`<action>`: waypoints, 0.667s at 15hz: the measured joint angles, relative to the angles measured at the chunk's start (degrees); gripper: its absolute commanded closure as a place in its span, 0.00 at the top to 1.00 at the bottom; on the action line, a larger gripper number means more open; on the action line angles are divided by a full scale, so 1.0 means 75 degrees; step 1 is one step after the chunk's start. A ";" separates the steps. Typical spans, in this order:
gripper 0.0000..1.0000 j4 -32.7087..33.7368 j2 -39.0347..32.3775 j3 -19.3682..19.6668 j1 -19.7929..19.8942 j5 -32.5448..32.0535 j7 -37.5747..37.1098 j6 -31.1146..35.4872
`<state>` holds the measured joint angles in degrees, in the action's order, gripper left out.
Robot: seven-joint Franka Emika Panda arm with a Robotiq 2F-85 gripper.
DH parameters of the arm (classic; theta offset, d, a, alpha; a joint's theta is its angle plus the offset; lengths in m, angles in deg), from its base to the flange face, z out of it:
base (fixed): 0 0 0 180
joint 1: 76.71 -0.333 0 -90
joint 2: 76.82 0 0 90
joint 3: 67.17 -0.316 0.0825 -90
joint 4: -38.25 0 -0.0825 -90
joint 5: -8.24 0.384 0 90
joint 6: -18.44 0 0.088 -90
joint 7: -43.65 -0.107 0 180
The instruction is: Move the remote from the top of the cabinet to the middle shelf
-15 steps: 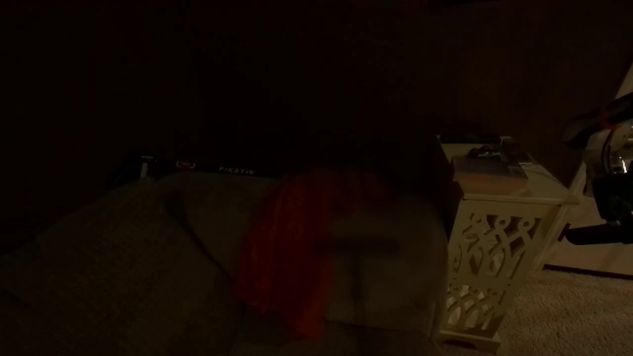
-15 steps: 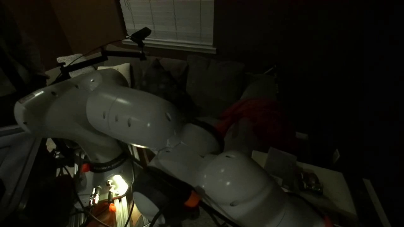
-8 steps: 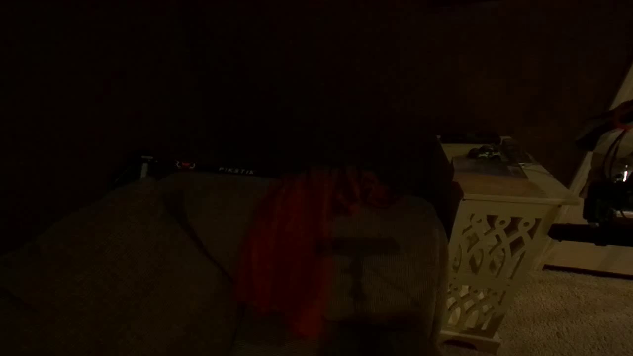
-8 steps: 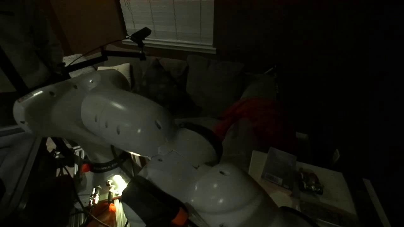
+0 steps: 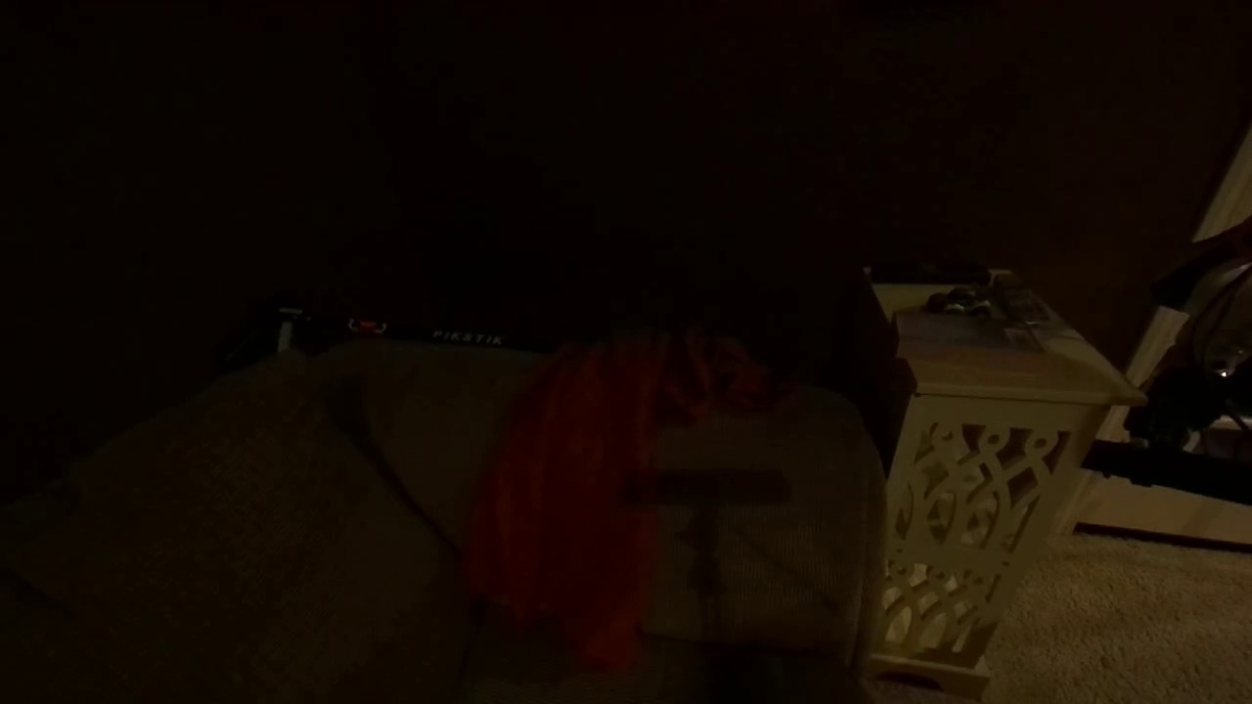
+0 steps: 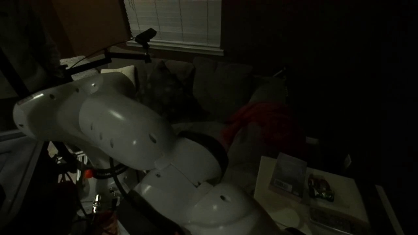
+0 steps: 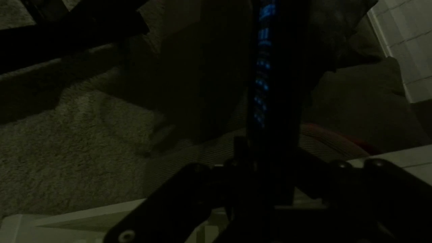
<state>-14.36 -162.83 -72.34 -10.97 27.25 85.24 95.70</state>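
Note:
A long dark remote (image 7: 265, 67) with blue glints along its buttons runs up the middle of the wrist view. My gripper (image 7: 270, 162) is shut on its lower end, though the fingers are nearly black against it. In an exterior view the remote (image 5: 1164, 469) appears as a dark, roughly level bar at the right, just beyond the white cabinet (image 5: 978, 508) with lattice sides. That cabinet's top (image 6: 349, 192) shows at lower right in an exterior view, and a pale edge of the cabinet (image 7: 77, 216) crosses the bottom of the wrist view. The middle shelf is hidden.
On the cabinet top lie a flat case (image 6: 289, 176), a toy car (image 6: 321, 187) and a dark keypad-like item (image 6: 329, 218). A sofa with a red cloth (image 5: 567, 508) stands beside the cabinet. A camera (image 6: 146, 34) on a stand rises behind the arm. The room is very dark.
The arm has swung lower and to the left in an exterior view, uncovering more of the cabinet top. The gripper, with the remote still held, has come slightly down and closer to the cabinet.

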 measured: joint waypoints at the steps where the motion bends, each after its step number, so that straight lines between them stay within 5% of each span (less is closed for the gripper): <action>1: 0.07 -0.0052 -0.0005 -0.0001 -0.0004 0.0014 0.0002 0.0184; 10: 0.07 -0.0829 -0.0044 -0.0108 0.0021 0.0930 -0.0045 0.2655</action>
<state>-20.58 -163.16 -73.15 -10.81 34.23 84.90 115.61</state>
